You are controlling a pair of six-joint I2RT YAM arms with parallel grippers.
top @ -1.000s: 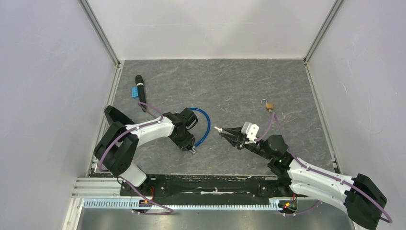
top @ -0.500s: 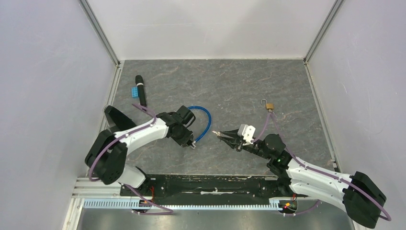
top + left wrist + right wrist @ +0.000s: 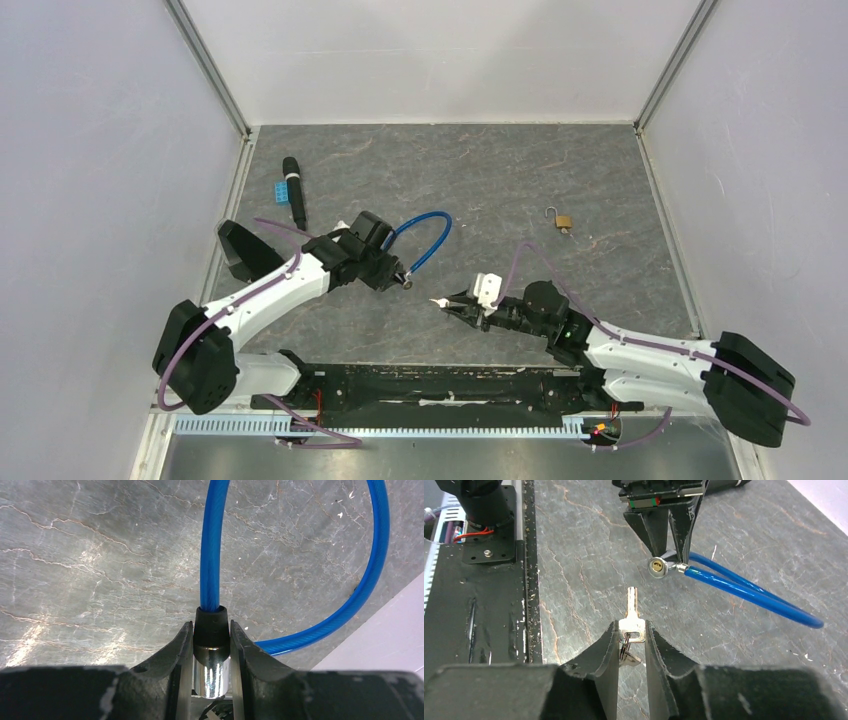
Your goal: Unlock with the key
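Note:
A blue cable lock (image 3: pixel 425 240) loops over the grey tabletop. My left gripper (image 3: pixel 402 276) is shut on its chrome lock cylinder (image 3: pixel 212 672), just below the black collar, with the blue cable (image 3: pixel 210 545) rising from between the fingers. In the right wrist view the cylinder's round keyhole face (image 3: pixel 655 566) points toward me. My right gripper (image 3: pixel 631 627) is shut on the head of a silver key (image 3: pixel 631 611). Its blade points at the keyhole but is a short gap away and slightly left of it. A second key on a ring hangs below. In the top view the key tip (image 3: pixel 437 301) sits right of the left gripper.
A small brass padlock (image 3: pixel 563 221) lies at the right rear. A black marker (image 3: pixel 293 190) and a blue brick (image 3: pixel 284 190) lie at the left rear. The black base rail (image 3: pixel 430 385) runs along the near edge, and white walls enclose the other three sides.
My left gripper closed on the lock cylinder and swung it back, turning the cable loop. My right gripper carried the key left and nearer, toward the cylinder.

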